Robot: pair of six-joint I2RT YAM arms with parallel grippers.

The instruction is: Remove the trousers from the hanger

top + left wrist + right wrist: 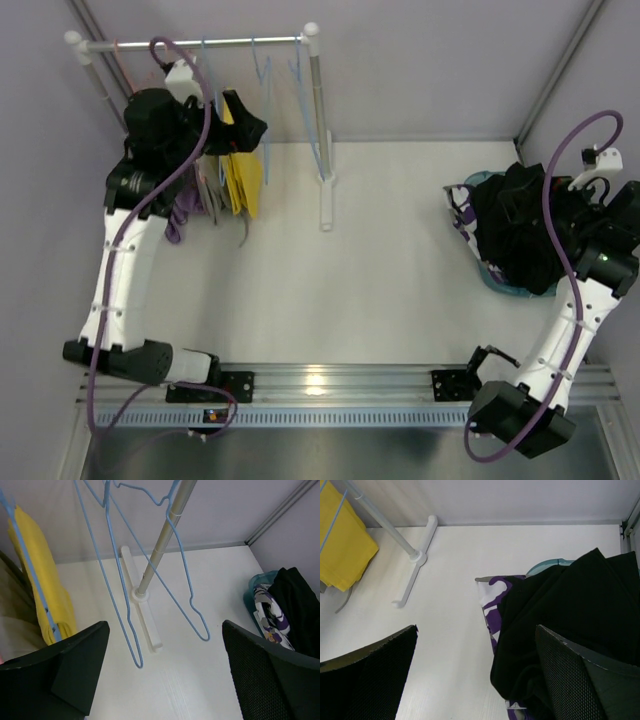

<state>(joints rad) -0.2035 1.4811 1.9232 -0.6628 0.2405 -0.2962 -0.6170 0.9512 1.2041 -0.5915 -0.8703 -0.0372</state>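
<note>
The black trousers (pixel 520 235) lie heaped in a teal basket (pixel 497 281) at the right, on top of the purple, white and dark camouflage trousers (pixel 461 214). Both also show in the right wrist view, black (pixel 570 615) over camouflage (pixel 492 597). My right gripper (pixel 477 680) is open and empty, beside and above the heap; in the top view its fingers are over the basket. My left gripper (pixel 245 128) is open and empty at the clothes rack, next to two bare blue hangers (pixel 125 605). No trousers hang on them.
A white clothes rack (pixel 322 120) stands at the back left with its foot (pixel 145 625) on the table. A yellow garment (pixel 243 180) and a lilac garment (pixel 178 218) hang on it by my left arm. Walls close the back and right.
</note>
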